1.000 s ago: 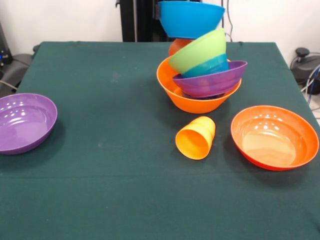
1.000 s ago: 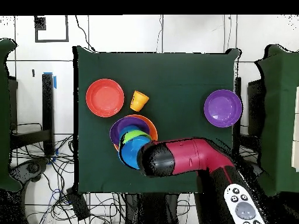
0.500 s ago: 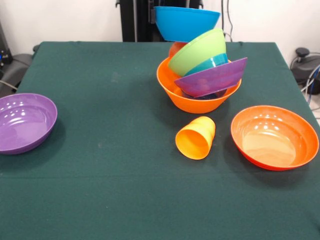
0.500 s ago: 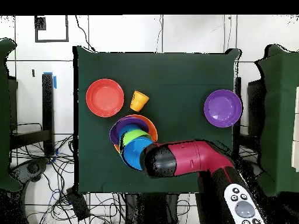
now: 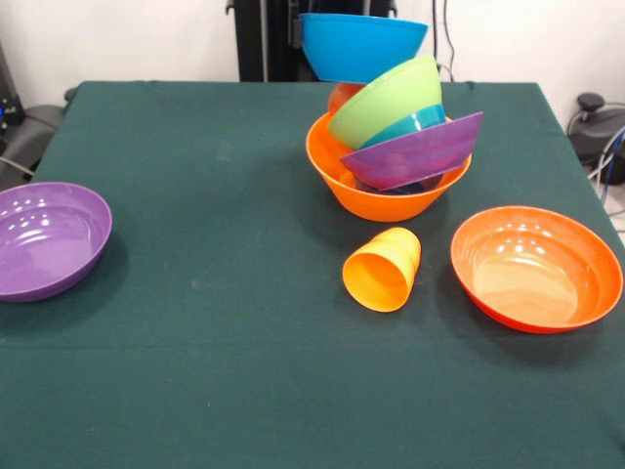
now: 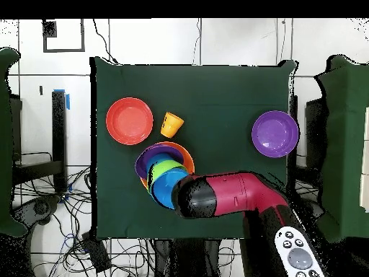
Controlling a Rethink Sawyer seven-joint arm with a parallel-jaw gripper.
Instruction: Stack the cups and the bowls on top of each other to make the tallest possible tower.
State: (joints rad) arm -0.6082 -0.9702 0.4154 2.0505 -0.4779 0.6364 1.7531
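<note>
The tower [image 5: 395, 156] sits toward the far right of the green table [image 5: 195, 293], and it's a messy lean rather than a neat nest: big orange bowl [image 5: 342, 181] as the base, a purple bowl [image 5: 415, 156] tipped up on edge inside it, a teal-blue one barely showing, then the lime green bowl [image 5: 386, 98] tilted on top. What changed: a second ago that purple bowl lay rounder and flatter, now it's kicked up steeply, and the blue bowl [image 5: 361, 44] hanging above has drifted down and a touch left, still overlapping the green one. We'd guess the stack got nudged, so it's shakier than before. The arm [image 6: 230, 195] covers the spot from above, so we can't tell what the gripper is doing, though the blue bowl seems to hang from it. Still loose: the red-orange bowl [image 5: 535, 267], the second purple bowl [image 5: 49, 239] far left, and the yellow cup [image 5: 383, 269] lying on its side.
</note>
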